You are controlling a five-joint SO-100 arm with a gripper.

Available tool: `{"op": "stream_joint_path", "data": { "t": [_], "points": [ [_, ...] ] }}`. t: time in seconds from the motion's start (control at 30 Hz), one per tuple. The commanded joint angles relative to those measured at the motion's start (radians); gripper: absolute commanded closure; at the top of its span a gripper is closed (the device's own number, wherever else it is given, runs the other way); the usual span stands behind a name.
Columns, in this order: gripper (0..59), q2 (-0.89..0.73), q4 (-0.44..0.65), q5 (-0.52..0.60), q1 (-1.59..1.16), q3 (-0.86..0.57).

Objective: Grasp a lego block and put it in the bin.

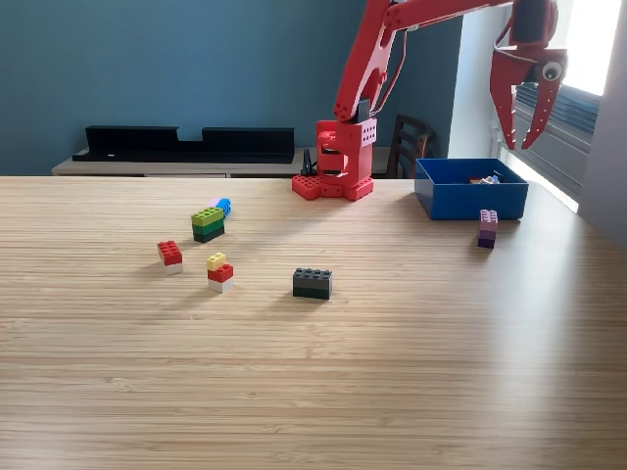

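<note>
While my gripper point(524, 132) hung nearly shut and empty above the bin point(470, 189), I needed to descend squarely over one block point(487, 228).

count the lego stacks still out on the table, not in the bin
6: red and white stack, green stack, blue and pink stack behind it, yellow, red and white stack, dark stack, purple stack beside the blue bin.
</note>
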Motion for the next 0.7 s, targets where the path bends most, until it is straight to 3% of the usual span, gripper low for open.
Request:
{"op": "stream_joint_path", "data": {
  "t": [0.03, 0.37, 0.7],
  "points": [
    [58.6, 0.041, 0.044, 0.067, 0.233, -0.1],
    [58.5, 0.041, 0.041, 0.098, 0.666, 0.041],
    [58.5, 0.041, 0.038, 0.067, 0.742, 0.037]
  ]
}}
